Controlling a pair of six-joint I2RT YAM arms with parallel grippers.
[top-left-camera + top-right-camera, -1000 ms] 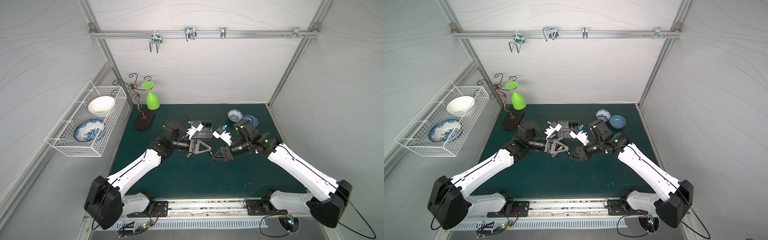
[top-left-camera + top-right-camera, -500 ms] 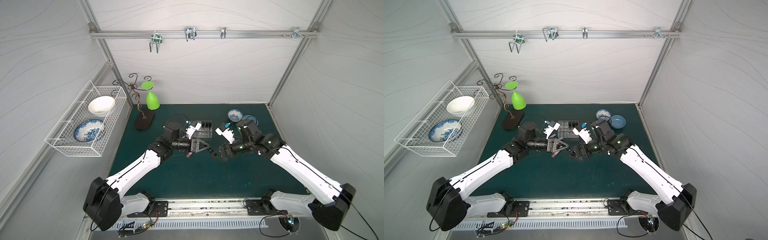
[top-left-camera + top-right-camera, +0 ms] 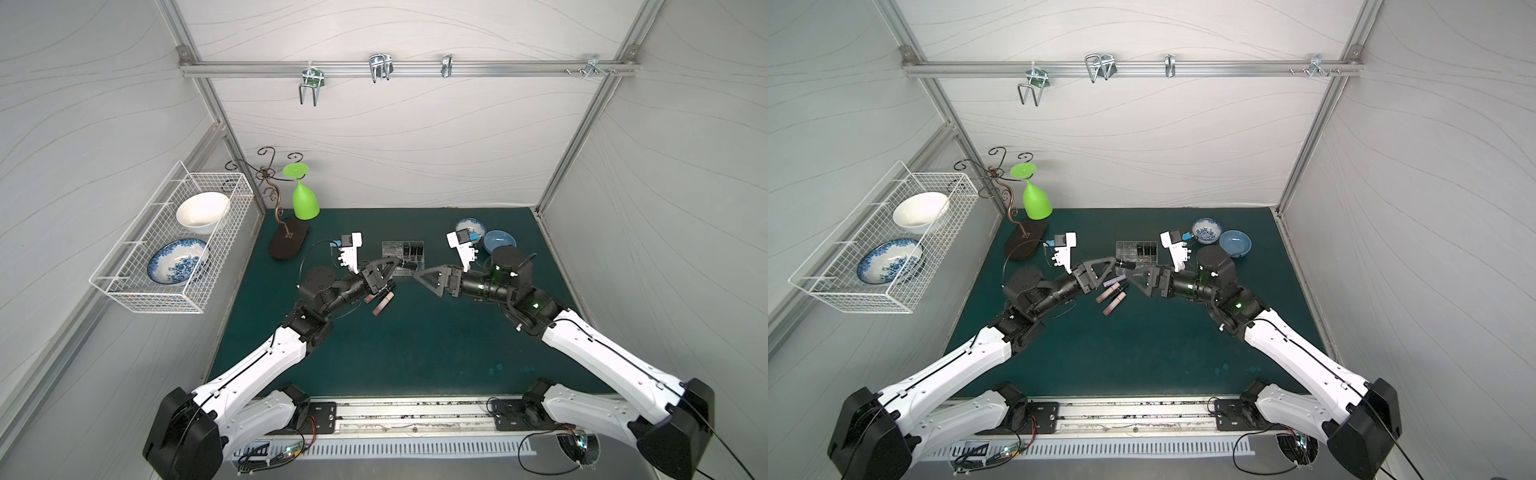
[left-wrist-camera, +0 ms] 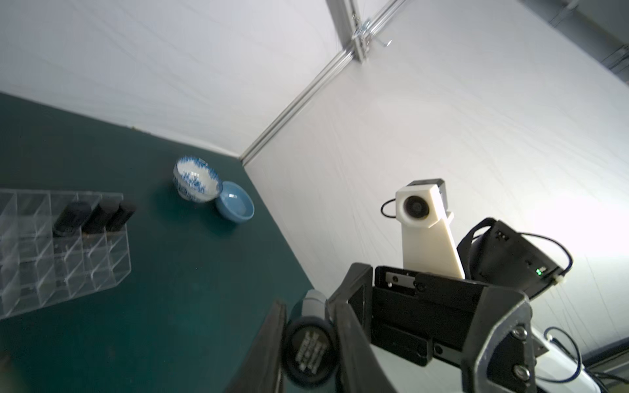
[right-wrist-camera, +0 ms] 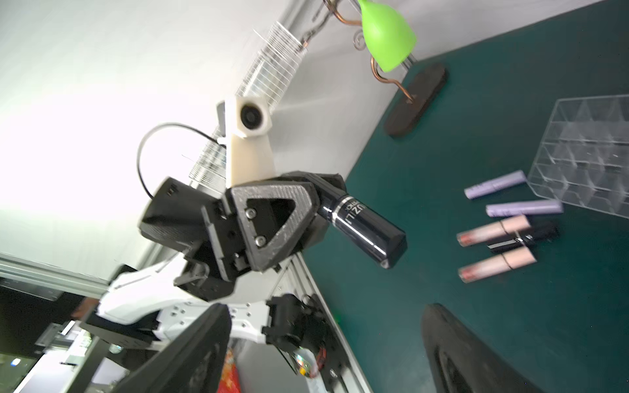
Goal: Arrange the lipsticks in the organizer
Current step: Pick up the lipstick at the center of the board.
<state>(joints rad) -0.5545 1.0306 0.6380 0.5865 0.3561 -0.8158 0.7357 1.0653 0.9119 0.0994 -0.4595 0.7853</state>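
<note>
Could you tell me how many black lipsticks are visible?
5: three black tubes in the clear acrylic organizer, one in the left claw, one on the green mat.

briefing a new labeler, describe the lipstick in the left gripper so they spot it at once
On the green mat, find the clear organizer near the back. Just in front of it, the left gripper is shut on a glossy black lipstick that juts toward the right gripper. Unlike the lilac tubes, pink tubes and black tube lying nearby, it is off the mat.
</note>
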